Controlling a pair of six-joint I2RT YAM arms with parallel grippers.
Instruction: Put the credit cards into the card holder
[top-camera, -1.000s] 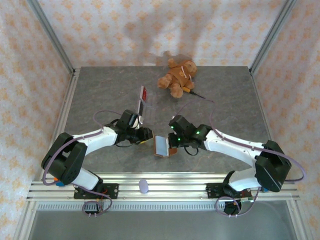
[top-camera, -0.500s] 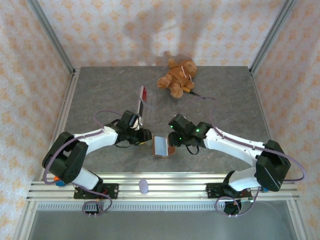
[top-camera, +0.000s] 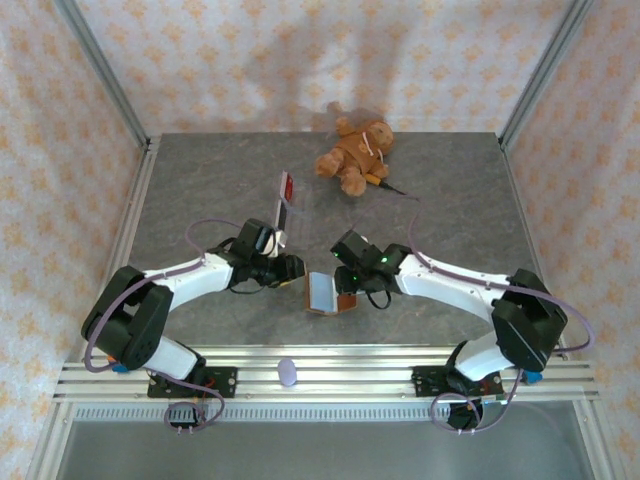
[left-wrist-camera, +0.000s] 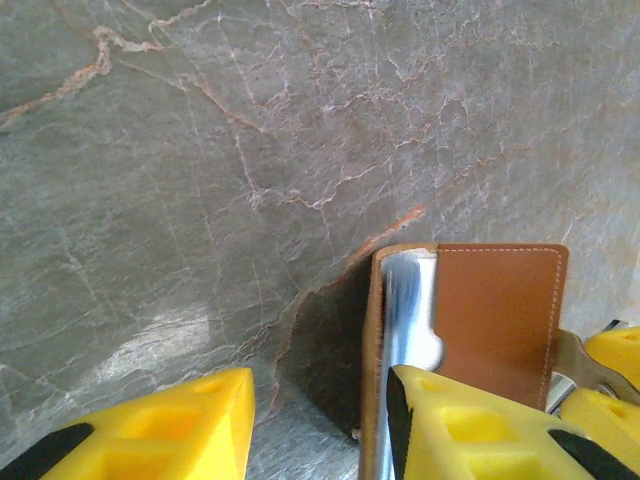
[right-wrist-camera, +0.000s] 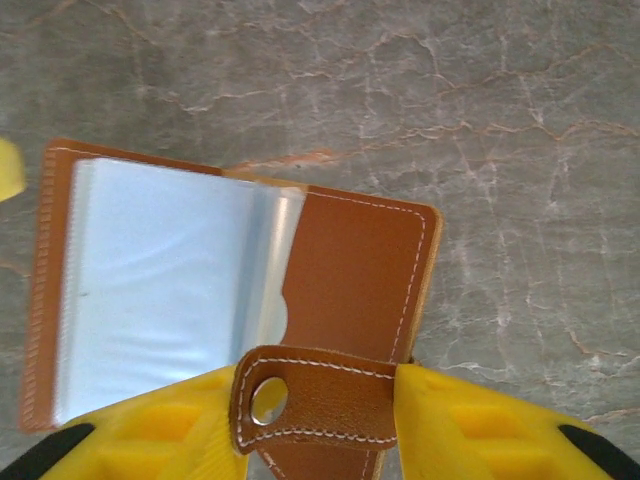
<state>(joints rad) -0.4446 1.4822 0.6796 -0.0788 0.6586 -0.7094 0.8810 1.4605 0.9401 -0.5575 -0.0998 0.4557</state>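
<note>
tbl (top-camera: 450, 200) grey marble | open card holder (top-camera: 322, 293) front-ctr | card (top-camera: 287, 200) mid | teddy bear (top-camera: 355, 155) rear

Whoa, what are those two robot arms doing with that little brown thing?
They're working on a brown card holder, which is open on the table. The right hand has its snap strap between open yellow fingers. The left hand is open, right beside the holder's edge. The cards lie farther back, not yet inside. A teddy bear sits at the back.

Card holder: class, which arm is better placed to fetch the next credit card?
Left. The left fingers are open and free, the credit card lies on their side; the right fingers flank the card holder's strap.
</note>
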